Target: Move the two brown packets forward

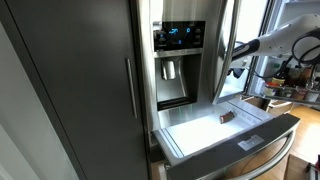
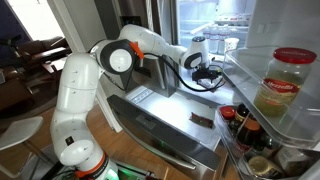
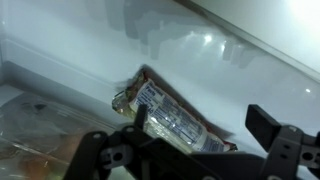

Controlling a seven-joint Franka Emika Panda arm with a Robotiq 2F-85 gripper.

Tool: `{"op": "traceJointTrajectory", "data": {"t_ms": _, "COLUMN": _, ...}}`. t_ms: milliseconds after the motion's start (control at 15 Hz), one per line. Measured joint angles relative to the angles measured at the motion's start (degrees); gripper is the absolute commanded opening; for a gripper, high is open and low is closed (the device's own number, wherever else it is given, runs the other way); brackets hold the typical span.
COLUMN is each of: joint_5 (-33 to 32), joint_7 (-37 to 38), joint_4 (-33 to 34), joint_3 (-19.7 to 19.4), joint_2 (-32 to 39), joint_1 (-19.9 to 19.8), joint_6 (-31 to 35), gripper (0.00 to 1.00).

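**A:** Where are the brown packets (image 3: 165, 115)?

**B:** They lie on the fridge drawer (image 2: 165, 110) floor, slanting from ten to four o'clock in the wrist view. The gripper (image 3: 178, 138) hangs above them, jaws wide and empty.

**A:** What could go wrong?

**B:** Probably skidding the flat packets on the slick plastic.

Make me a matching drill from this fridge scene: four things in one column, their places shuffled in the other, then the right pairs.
Things
1. brown packets
2. gripper
3. red-lidded jar
4. dispenser panel

Places
A. set in the front of a fridge door
B. lying flat on the floor of the pulled-out drawer
C. standing in the door shelf
D. hanging above the drawer, jaws open

Pairs: 1-B, 2-D, 3-C, 4-A
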Motion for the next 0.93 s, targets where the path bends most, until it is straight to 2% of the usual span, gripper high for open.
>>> {"op": "traceJointTrajectory", "data": {"t_ms": 333, "joint_5": 0.02, "joint_7": 2.7, "joint_4": 6.94, "joint_3": 0.52, "joint_2": 5.61, "joint_1": -1.08, "joint_6": -0.02, "gripper": 1.0}}
{"op": "traceJointTrajectory", "data": {"t_ms": 733, "joint_5": -0.03, "joint_7": 5.43, "joint_4": 11.92, "joint_3": 1.37, "joint_2": 10.57, "joint_1": -1.78, "joint_6": -0.13, "gripper": 1.0}}
{"op": "traceJointTrajectory", "data": {"t_ms": 867, "joint_5": -0.03, "joint_7": 6.33, "joint_4": 13.44, "joint_3": 1.87, "joint_2": 11.65, "joint_1": -2.21, "joint_6": -1.13, "gripper": 0.75}}
{"op": "traceJointTrajectory", "data": {"t_ms": 933, "joint_5": -0.03, "joint_7": 6.79, "joint_4": 14.12, "joint_3": 1.94, "joint_2": 12.14, "joint_1": -2.34, "joint_6": -1.62, "gripper": 0.68}}
